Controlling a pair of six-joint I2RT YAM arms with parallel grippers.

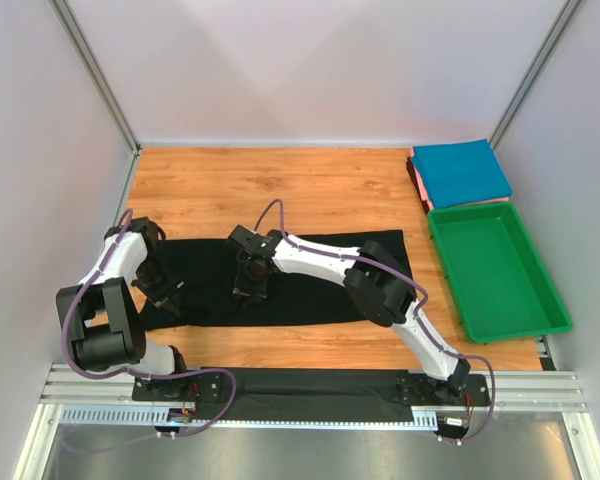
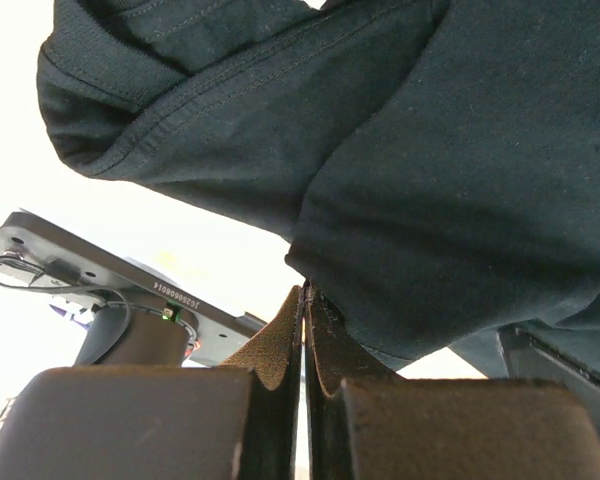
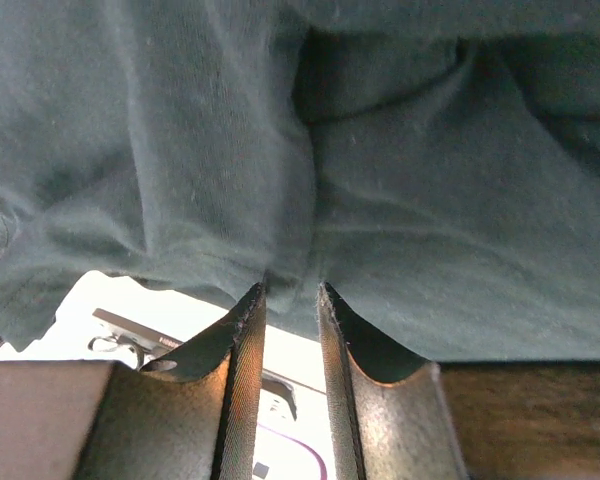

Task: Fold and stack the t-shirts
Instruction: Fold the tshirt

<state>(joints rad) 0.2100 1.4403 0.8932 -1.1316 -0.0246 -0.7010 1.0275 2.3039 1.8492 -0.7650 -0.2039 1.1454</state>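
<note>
Across the near half of the table the black shirt lies in a wide folded band, left gripper bent down, clamped on its left edge, right gripper narrowly parted, apparently pinching a middle fold.

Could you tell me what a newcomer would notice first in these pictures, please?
The large black t-shirt spread across the near middle of the wooden table stands out first, with the left gripper pinching it near its left end and the right gripper nipping a fold near its middle. Next come the bright green tray at the right edge and the folded teal-blue t-shirt just beyond it.
</note>
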